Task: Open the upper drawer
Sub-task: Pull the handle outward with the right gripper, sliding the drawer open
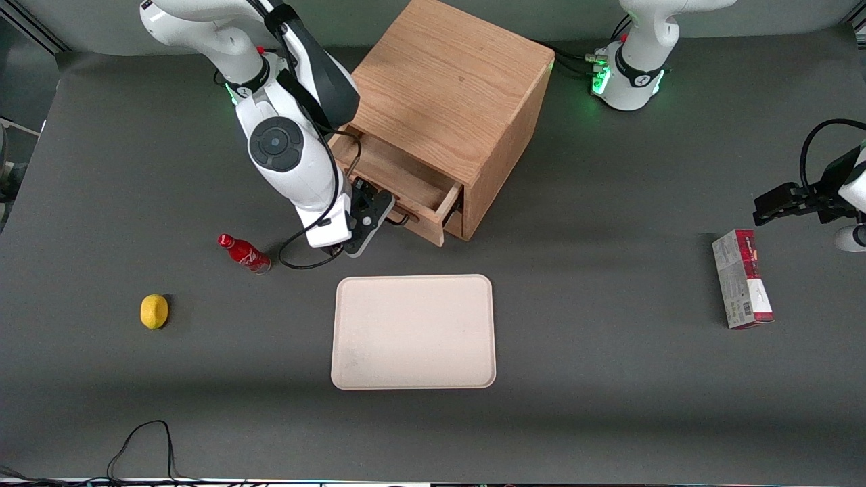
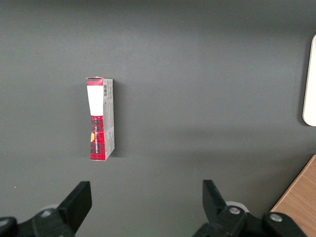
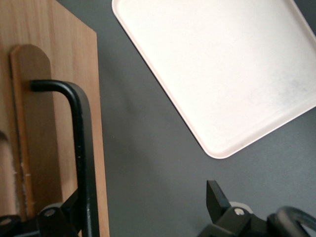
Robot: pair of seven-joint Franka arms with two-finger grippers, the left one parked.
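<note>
The oak cabinet stands at the middle of the table. Its upper drawer is pulled partly out toward the front camera, and its wooden box body shows empty. The light wood front carries the long black wire handle, which also shows in the front view. My right gripper is at the drawer's front, at the handle. In the right wrist view the gripper is open wide. One finger sits against the handle bar and the other finger is well apart over bare table. The bottom drawer is mostly hidden below.
A cream tray lies nearer the front camera than the cabinet and also shows in the right wrist view. A red cola bottle lies beside the gripper. A lemon lies toward the working arm's end. A red-grey box lies toward the parked arm's end.
</note>
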